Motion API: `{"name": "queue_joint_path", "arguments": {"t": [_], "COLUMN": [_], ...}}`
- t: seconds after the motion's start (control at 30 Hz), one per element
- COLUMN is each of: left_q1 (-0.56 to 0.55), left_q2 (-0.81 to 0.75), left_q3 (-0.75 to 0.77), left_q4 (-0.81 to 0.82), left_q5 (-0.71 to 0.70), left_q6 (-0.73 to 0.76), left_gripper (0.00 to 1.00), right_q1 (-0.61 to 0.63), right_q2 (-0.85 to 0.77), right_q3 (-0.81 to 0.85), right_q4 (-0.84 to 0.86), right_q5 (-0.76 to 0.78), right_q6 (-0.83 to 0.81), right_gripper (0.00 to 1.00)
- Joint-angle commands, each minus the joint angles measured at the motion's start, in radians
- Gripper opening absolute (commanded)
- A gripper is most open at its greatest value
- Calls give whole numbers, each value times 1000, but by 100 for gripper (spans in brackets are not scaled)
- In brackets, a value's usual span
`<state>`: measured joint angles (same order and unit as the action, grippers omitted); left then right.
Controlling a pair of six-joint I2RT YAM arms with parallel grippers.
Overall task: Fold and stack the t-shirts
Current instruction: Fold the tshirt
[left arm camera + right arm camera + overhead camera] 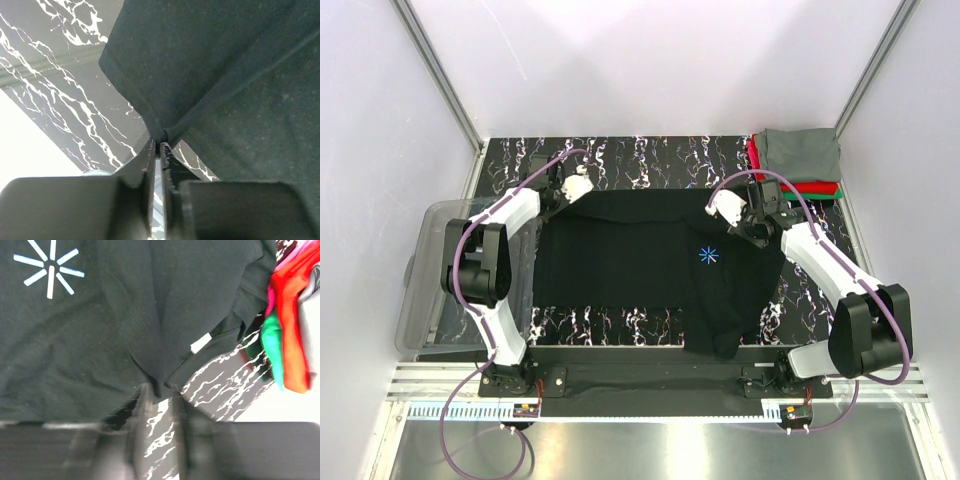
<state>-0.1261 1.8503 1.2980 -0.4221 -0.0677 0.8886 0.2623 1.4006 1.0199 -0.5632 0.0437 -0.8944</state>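
A black t-shirt (650, 265) lies spread on the table, with a small blue star logo (708, 253) and a white neck tag (201, 343). My left gripper (565, 192) is at its far left corner, shut on a pinch of the cloth (161, 136). My right gripper (756, 220) is at its far right edge near the neck. Its fingers (146, 405) look blurred, and a bunch of black cloth (161, 386) sits between the tips. A stack of folded shirts stands at the far right corner, grey (802, 152) on top, then red (290, 305) and green (272, 347).
A clear plastic bin (425, 275) stands off the table's left edge, beside the left arm. One part of the black shirt hangs over the near edge (715, 342). White walls and metal posts close in the back and sides.
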Motion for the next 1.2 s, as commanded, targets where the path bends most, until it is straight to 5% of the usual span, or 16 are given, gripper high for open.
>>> {"name": "queue_joint_path", "arguments": {"t": [0.0,0.03,0.13,0.37,0.53,0.8,1.17], "left_q1": [-6,-9,-38,-92,-84,-70,-64], "left_q2": [-74,-98,-141,-116,68,202,228], "left_q3": [26,35,60,153,357,445,311], "left_q4": [0,-16,-43,-154,-309,-303,-285], "left_q5": [-12,-6,-10,61,84,33,-24], "left_q6": [-37,-59,-82,-264,-394,-349,-313], "left_gripper": [19,23,31,44,29,10,4], "right_q1": [11,11,9,-96,-225,-334,-359], "right_q2": [1,-3,-14,107,392,662,647], "right_q3": [66,89,175,249,425,715,580], "right_q4": [-13,-14,-15,32,-21,-153,-195], "right_q5": [33,48,105,7,-172,-321,-280], "right_q6": [41,55,101,254,434,486,448], "right_gripper": [35,45,50,43,40,33,31]}}
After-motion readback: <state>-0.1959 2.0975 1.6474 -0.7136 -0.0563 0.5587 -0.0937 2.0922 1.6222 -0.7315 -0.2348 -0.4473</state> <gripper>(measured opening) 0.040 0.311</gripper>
